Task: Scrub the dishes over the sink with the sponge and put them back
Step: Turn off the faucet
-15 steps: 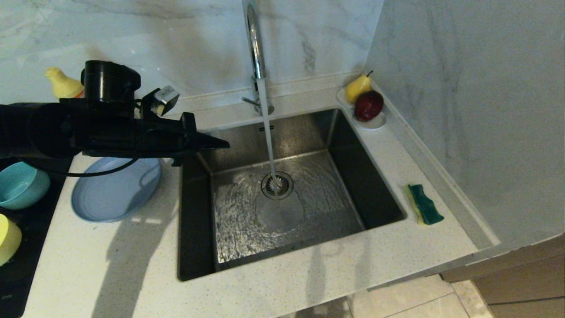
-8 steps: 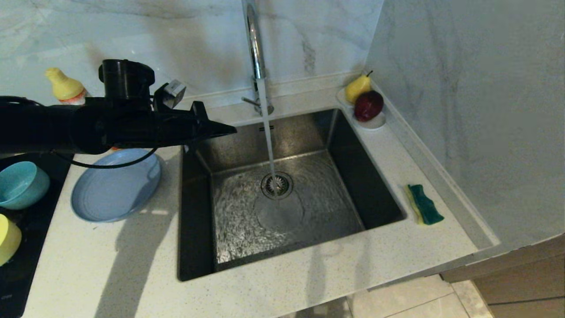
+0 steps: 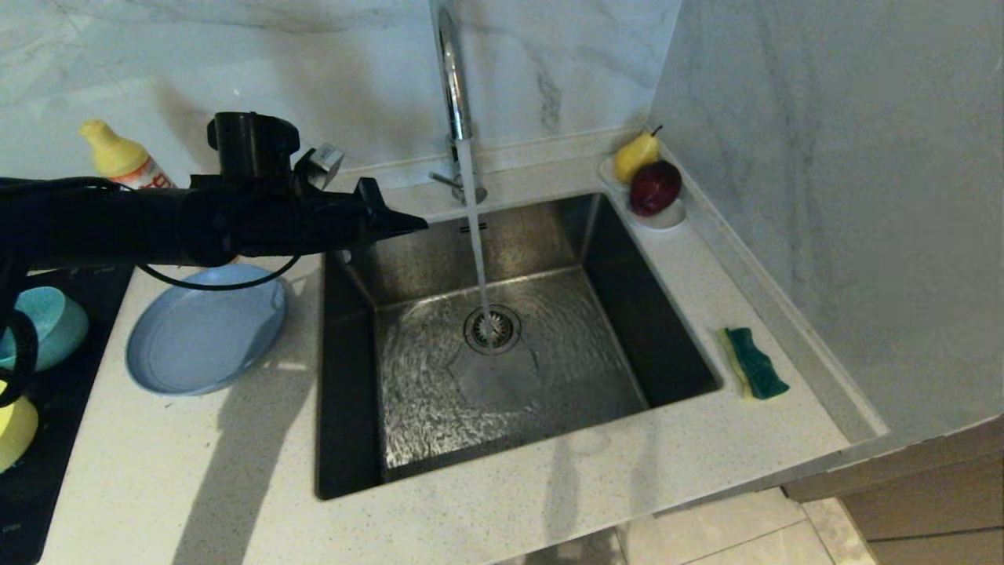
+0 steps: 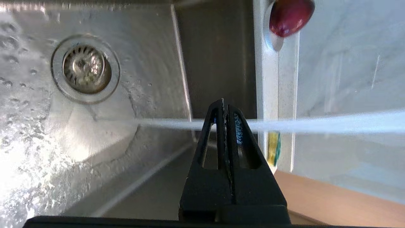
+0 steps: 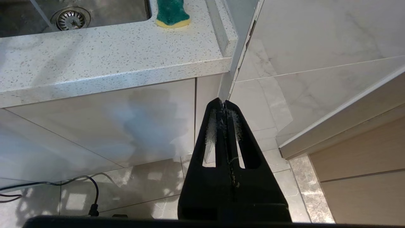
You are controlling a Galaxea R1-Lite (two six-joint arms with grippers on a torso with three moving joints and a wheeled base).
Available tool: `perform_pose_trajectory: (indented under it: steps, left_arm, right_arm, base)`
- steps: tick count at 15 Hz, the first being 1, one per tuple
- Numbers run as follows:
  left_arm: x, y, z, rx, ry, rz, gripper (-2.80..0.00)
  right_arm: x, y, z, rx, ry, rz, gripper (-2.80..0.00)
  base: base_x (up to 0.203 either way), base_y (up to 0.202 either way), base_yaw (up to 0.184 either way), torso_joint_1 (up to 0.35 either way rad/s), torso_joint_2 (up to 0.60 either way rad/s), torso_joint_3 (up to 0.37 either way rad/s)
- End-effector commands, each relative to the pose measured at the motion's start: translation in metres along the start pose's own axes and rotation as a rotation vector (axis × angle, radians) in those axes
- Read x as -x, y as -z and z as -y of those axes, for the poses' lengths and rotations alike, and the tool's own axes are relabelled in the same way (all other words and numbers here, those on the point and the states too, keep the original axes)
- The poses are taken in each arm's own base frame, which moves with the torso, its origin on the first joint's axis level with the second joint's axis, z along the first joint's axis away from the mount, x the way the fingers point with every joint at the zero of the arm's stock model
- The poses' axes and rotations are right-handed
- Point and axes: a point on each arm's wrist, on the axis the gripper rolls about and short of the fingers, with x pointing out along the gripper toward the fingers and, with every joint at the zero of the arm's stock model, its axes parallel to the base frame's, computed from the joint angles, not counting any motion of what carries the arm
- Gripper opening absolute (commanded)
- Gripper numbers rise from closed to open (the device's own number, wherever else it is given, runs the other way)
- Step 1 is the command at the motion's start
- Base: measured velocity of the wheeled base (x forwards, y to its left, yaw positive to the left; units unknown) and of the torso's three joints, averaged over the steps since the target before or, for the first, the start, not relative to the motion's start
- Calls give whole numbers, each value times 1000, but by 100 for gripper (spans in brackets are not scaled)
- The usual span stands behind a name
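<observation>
Beside the running sink (image 3: pixel 357 463), your empty left gripper (image 3: pixel 420 226) is pinched together; spread it before reaching for the sponge (image 3: pixel 754 362).

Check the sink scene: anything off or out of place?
Tap is running into an empty sink; no dish under the stream. The sponge lies untouched on the counter at the sink's right. Nothing spilled or damaged.

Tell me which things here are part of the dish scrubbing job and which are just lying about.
Part of the job: plate, teal bowl, yellow bowl, sponge, sink, running faucet.

Lying about: pear, red fruit, their white dish, yellow-capped bottle.
</observation>
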Motion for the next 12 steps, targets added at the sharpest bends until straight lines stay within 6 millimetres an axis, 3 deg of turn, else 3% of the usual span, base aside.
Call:
perform_pose_trajectory:
  steps: [1, 12]
  left_arm:
    - [-9, -6, -5, 25, 20, 21, -280]
    - [-26, -23, -8, 44, 108, 114, -280]
  right_arm:
    - [0, 0, 0, 0, 0, -1, -280]
    - [0, 0, 0, 0, 0, 0, -280]
  base:
    - [0, 0, 0, 0, 0, 0]
    - [0, 0, 0, 0, 0, 0]
